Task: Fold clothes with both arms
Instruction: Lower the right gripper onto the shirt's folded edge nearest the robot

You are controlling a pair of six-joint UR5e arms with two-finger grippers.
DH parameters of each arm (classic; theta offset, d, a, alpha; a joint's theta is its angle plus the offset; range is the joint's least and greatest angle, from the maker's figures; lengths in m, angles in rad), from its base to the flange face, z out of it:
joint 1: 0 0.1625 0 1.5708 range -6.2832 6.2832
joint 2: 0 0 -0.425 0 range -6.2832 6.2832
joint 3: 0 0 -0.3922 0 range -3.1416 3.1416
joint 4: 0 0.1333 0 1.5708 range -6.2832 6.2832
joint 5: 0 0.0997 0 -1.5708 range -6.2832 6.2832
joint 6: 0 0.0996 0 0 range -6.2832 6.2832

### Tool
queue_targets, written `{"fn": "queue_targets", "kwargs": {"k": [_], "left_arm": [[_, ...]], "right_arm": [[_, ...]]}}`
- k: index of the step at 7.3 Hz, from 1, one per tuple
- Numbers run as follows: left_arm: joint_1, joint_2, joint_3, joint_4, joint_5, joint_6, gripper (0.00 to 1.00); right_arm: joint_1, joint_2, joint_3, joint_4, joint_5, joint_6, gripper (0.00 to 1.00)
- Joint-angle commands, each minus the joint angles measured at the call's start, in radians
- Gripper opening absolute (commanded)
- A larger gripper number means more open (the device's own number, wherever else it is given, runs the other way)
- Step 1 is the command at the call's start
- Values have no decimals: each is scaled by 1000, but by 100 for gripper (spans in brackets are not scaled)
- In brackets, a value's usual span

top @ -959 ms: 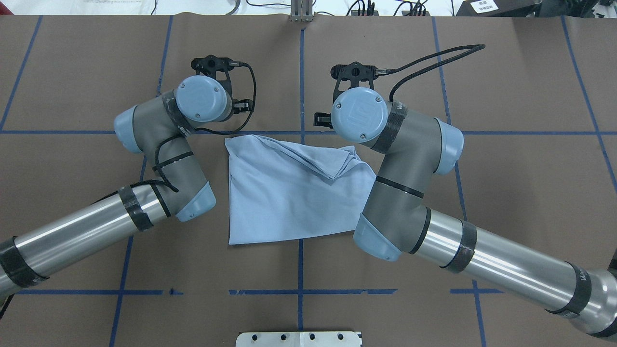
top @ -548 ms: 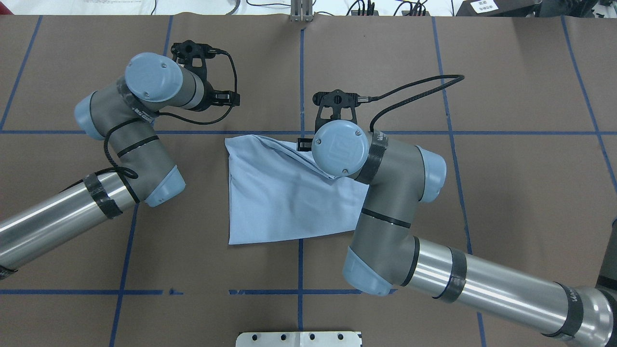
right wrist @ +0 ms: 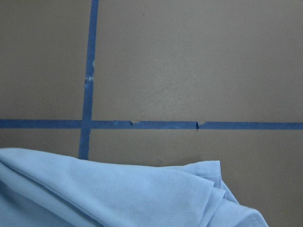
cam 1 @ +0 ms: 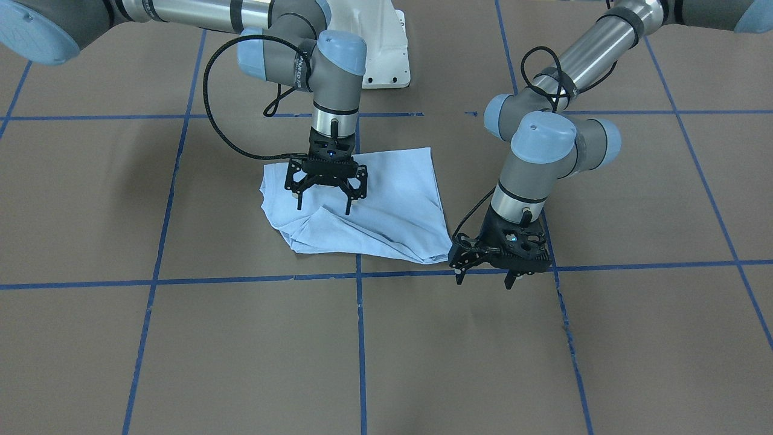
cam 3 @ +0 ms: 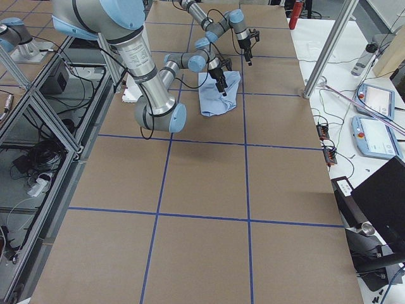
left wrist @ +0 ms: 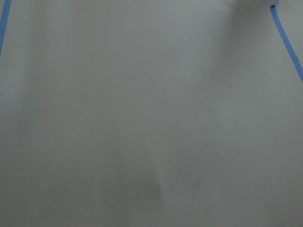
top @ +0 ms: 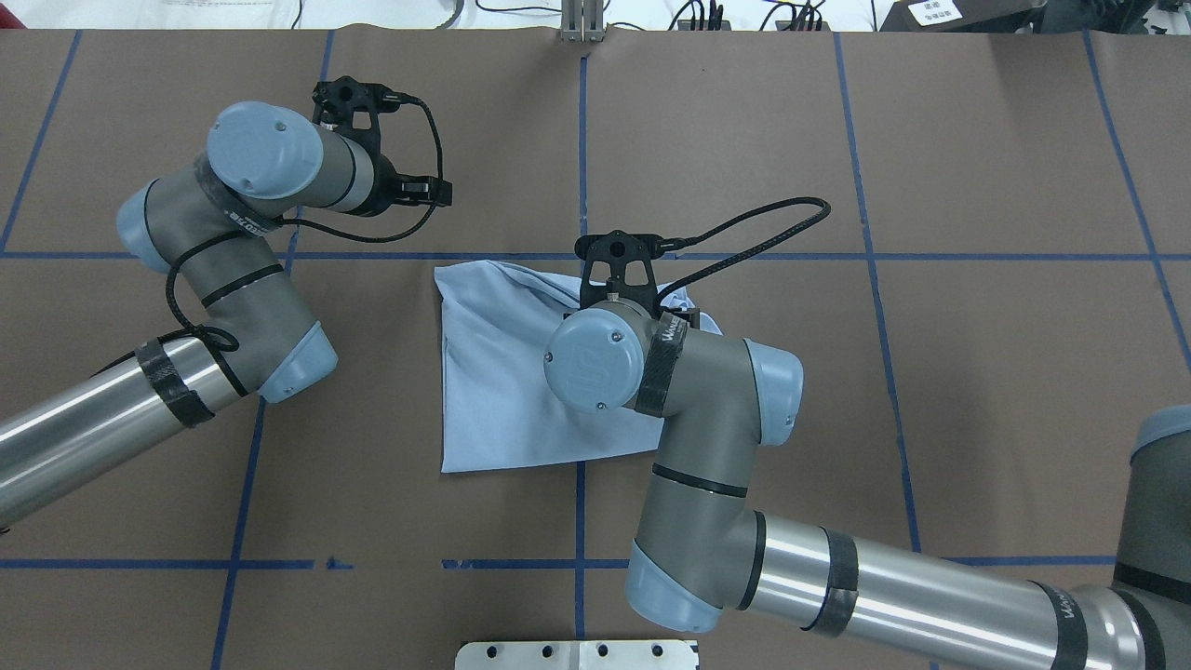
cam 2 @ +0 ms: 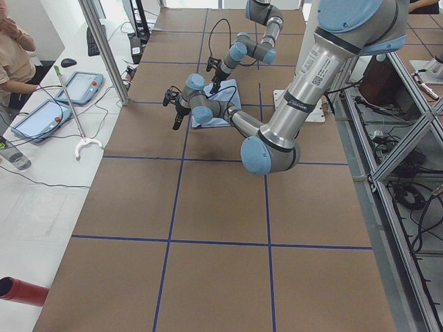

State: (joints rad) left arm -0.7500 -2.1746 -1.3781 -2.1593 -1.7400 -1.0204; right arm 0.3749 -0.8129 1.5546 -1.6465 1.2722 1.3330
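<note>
T-shirt [top: 502, 391], light blue, lies folded into a rough rectangle at the centre of the brown table [top: 977, 391], over a blue tape line [top: 581, 521]. Seen from overhead, its 12-to-2 o'clock edge is bunched in layered folds. Right gripper [cam 1: 324, 204] hangs over those folds, fingers spread, holding nothing. Left gripper [cam 1: 485, 277], fingers likewise spread and empty, stands off the cloth at the shirt's 10 o'clock.

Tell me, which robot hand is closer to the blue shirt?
The right one. The right gripper hangs open directly above the shirt. The left gripper is off the shirt, open over the bare table just past one corner.
</note>
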Motion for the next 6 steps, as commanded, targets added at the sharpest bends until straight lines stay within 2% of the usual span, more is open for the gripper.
{"fn": "queue_targets", "kwargs": {"k": [1,6], "left_arm": [[0,1,-4,1,0,-3,100],[0,1,-6,-1,0,-7,100]], "right_arm": [[-14,1,-36,-9,-28,3,61],[-39,-3,-37,-6,-28,26,58]]}}
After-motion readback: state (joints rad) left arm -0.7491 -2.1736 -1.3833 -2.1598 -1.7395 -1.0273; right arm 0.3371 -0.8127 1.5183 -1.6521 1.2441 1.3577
